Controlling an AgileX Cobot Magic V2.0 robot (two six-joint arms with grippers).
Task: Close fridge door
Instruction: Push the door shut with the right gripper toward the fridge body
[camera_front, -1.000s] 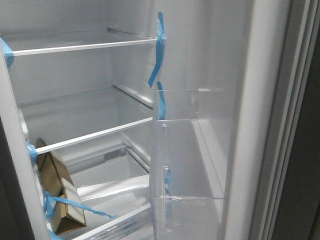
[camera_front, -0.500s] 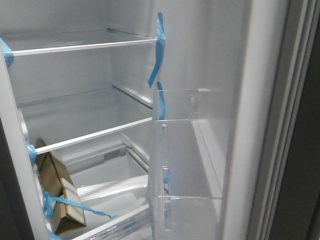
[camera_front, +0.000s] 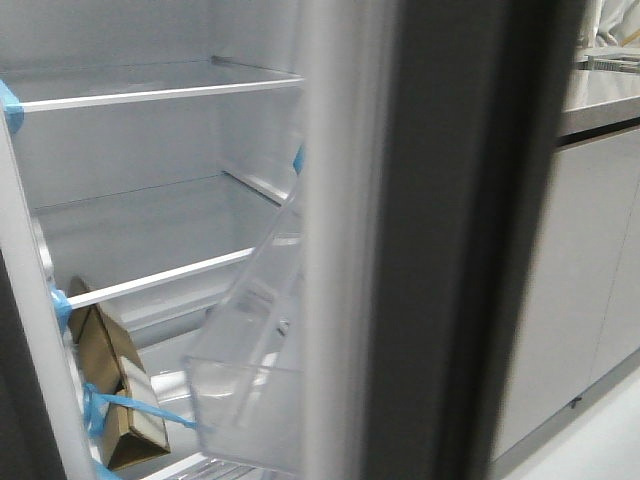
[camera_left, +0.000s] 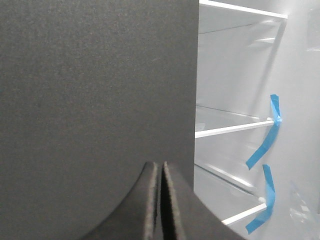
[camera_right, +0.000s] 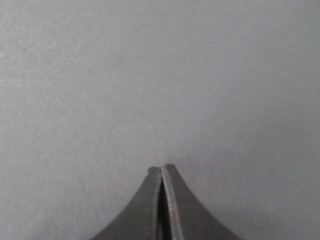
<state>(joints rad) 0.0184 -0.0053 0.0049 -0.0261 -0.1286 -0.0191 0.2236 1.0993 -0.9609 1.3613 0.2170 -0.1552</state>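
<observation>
1. We find no readable brand, label or writing on any surface in the three views.
2. The fridge door fills the centre and right-centre of the front view as a tall, blurred vertical band. We see its dark grey edge at centre right and its pale inner lining to the left of that edge.
3. A clear plastic bin on the lining sits at lower centre of the front view, in front of the open fridge interior.
4. The interior occupies the left half of the front view. We see white-edged glass shelves, blue tape strips on the left frame, and a brown cardboard box bound with blue tape at lower left.
5. Light grey cabinet doors under a counter occupy the right edge of the front view.
6. In the left wrist view, the left claw has its fingers pressed together with nothing between them. A matte dark grey panel fills the left and centre of that frame; shelves and blue tape show at right.
7. In the right wrist view, the right claw has its fingers together and empty, pointed at a plain matte grey surface that fills the frame. We cannot tell whether the tips touch it.
</observation>
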